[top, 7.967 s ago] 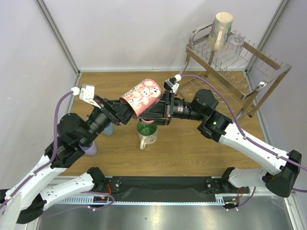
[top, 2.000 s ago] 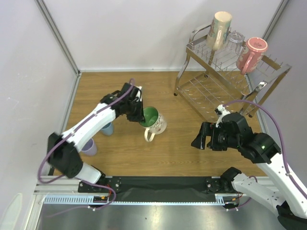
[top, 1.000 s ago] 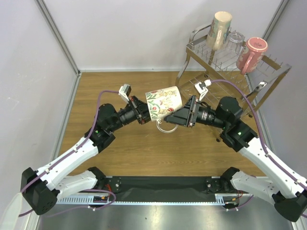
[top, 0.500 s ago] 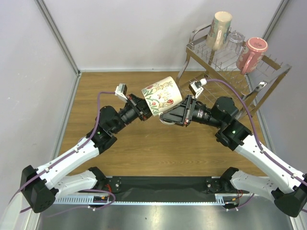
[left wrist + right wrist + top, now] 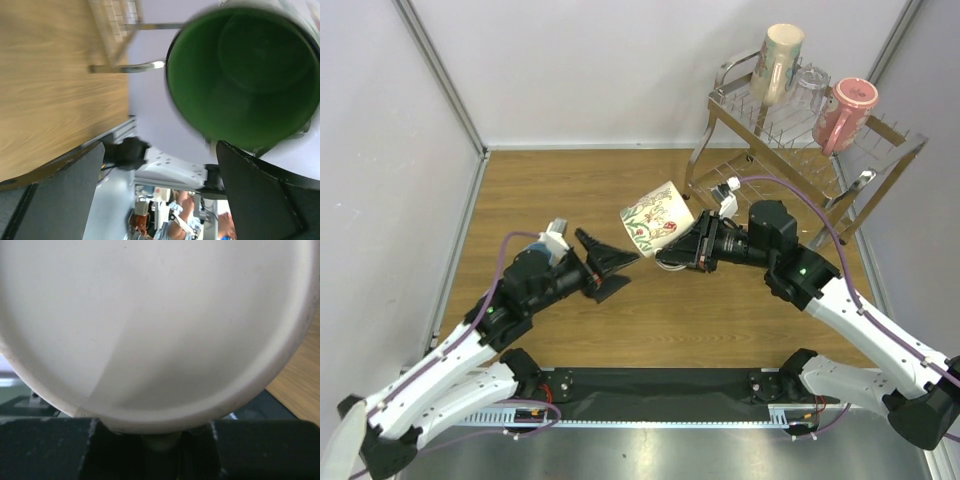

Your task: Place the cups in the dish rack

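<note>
Right gripper clamped the mug sideways above the table, near the rack. Left gripper gaped wide, clear of it. Left wrist alone showed the green interior; right wrist only the white base.

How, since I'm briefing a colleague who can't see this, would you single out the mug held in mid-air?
Find the chrome dish rack at the far right corner of the table. Just left of its lower tier, the right gripper holds a white mug tilted in mid-air. Unlike the beige mug, clear glass and pink mug on the rack, it has floral print outside and green inside.
</note>
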Available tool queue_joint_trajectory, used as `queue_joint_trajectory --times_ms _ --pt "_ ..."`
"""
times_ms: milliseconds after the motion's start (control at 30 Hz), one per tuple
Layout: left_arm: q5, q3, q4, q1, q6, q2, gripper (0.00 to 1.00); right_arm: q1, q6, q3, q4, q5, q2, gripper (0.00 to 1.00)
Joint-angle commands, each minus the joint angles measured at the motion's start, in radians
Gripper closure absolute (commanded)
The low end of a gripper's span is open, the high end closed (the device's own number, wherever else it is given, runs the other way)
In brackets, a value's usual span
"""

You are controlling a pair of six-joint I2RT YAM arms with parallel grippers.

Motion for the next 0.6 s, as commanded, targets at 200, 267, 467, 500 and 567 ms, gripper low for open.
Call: queue_joint_trajectory --times_ms 200,267,467,500,567 --pt "-0.179 0.101 -0.549 0.104 0.132 -0.212 0.0 -0.046 -0.106 0.016 0.031 0.067 -0.002 1.0" --pt "-0.224 0.17 -0.615 0.104 0.196 -0.202 0.0 -0.05 -0.104 0.011 0.04 0.063 0.009 1.0" --pt "-0.262 0.342 -0.752 0.105 0.348 -0.099 0.02 -0.067 -0.141 -0.016 0.048 0.071 0.039 1.0" --pt "-0.272 0.381 -0.783 0.105 0.38 -0.088 0.02 -0.072 -0.146 -0.032 0.064 0.071 0.044 1.0" --pt "-0.281 0.425 -0.807 0.105 0.416 -0.055 0.02 -0.087 -0.16 -0.035 0.074 0.071 0.076 1.0"
